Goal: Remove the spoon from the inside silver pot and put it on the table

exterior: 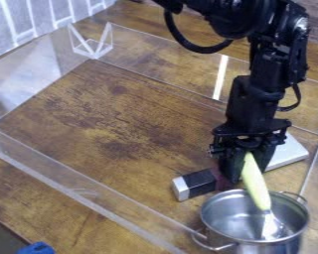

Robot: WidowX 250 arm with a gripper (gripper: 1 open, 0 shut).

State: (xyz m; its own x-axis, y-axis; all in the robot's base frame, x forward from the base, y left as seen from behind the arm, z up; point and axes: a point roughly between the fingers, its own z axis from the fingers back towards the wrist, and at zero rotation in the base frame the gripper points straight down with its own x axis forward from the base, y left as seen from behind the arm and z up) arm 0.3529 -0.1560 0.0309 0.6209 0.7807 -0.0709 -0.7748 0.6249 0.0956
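The silver pot (226, 220) stands on the table (108, 109) at the lower right. The spoon (256, 184) leans in it, its metal bowl down against the pot's floor and its pale yellow-green handle slanting up to the left above the rim. My gripper (246, 153) points straight down over the pot's far edge. Its dark fingers (230, 151) are shut on the upper end of the handle.
A small black-and-silver block (195, 184) lies just left of the pot. A flat silver-grey slab (293, 150) lies behind the gripper. Clear acrylic walls (82, 184) ring the tabletop, close to the pot in front and on the right. A blue object (36, 248) shows at the bottom left.
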